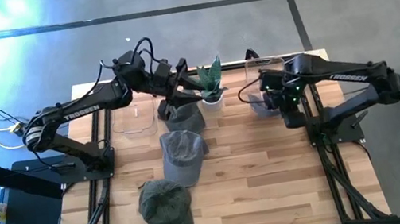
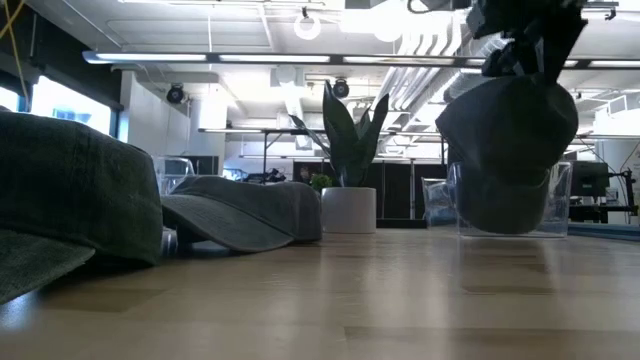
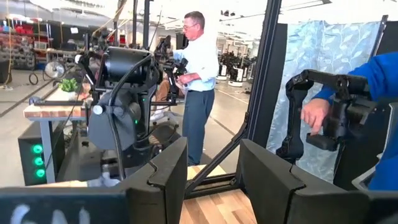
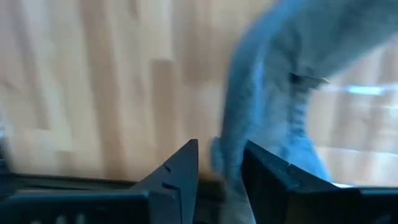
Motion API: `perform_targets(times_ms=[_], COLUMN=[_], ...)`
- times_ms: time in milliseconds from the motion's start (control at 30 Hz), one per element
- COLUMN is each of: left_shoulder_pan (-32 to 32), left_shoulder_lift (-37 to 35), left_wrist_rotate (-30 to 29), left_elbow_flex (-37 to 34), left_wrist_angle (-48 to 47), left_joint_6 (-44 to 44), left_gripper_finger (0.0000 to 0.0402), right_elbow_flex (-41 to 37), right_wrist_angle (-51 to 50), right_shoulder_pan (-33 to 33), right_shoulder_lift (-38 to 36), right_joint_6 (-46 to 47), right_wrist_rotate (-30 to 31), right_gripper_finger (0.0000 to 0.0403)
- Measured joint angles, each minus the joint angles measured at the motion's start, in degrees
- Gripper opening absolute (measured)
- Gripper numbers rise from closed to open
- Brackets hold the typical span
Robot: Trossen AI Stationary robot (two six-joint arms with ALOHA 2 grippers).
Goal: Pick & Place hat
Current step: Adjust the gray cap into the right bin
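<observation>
A blue-grey hat (image 2: 510, 130) hangs above the table's far right, and my right gripper (image 1: 279, 103) is shut on it from above. In the right wrist view its cloth (image 4: 280, 81) runs between the fingers. Another grey hat (image 1: 183, 118) lies on the table by the plant. My left gripper (image 1: 184, 90) is high above it, pointing level, open, nothing between its fingers (image 3: 168, 168). A second grey hat (image 1: 182, 153) lies mid-table on its brim. A green hat (image 1: 165, 207) rests near the front edge. My right gripper pinches the hat's cloth (image 4: 222, 155) between its two fingers, which point down from above. Blur hides which part of the hat this is. The hat hangs below the fingers (image 2: 520, 50), crown bulging, clear of the table and over the clear container.
A potted plant (image 1: 212, 86) stands at the far middle. A clear container (image 1: 266, 63) stands at the far right, another (image 1: 132, 116) at the far left. Beyond the table a person (image 3: 196, 74) stands, and a hand with a blue sleeve (image 3: 317, 115) holds a device.
</observation>
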Motion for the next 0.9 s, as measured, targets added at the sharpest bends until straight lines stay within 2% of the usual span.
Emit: perform_targets(times_ms=[67, 167, 367, 533, 633, 833, 900], left_shoulder_pan=[0.0, 0.0, 0.0, 0.0, 0.0, 0.0, 0.0], left_shoulder_lift=[-0.1, -0.1, -0.1, -0.1, -0.1, -0.1, -0.1], left_wrist_rotate=[0.0, 0.7, 0.7, 0.7, 0.6, 0.6, 0.6], left_elbow_flex=[0.0, 0.0, 0.0, 0.0, 0.0, 0.0, 0.0], left_wrist_angle=[0.5, 0.4, 0.4, 0.4, 0.4, 0.4, 0.4], left_joint_6=[-0.6, -0.7, -0.7, -0.7, -0.7, -0.7, -0.7], left_gripper_finger=[0.0143, 0.0143, 0.0143, 0.0143, 0.0143, 0.0143, 0.0143], right_elbow_flex=[-1.2, -1.9, -1.9, -1.9, -1.9, -1.9, -1.9], right_wrist_angle=[1.0, 2.7, 4.4, 8.0, 11.2, 11.6, 10.6], right_shoulder_pan=[-0.8, -2.8, -7.4, -12.3, -15.0, -16.2, -14.8], right_shoulder_lift=[0.0, 0.0, 0.0, 0.0, 0.0, -0.1, -0.5], right_joint_6=[-0.2, -0.3, -0.3, -0.4, -0.5, 1.1, 1.3], right_wrist_rotate=[3.1, 4.2, 4.8, 16.9, 23.4, 25.6, 23.1], right_gripper_finger=[0.0115, 0.0097, 0.0009, 0.0022, 0.0011, 0.0010, 0.0008])
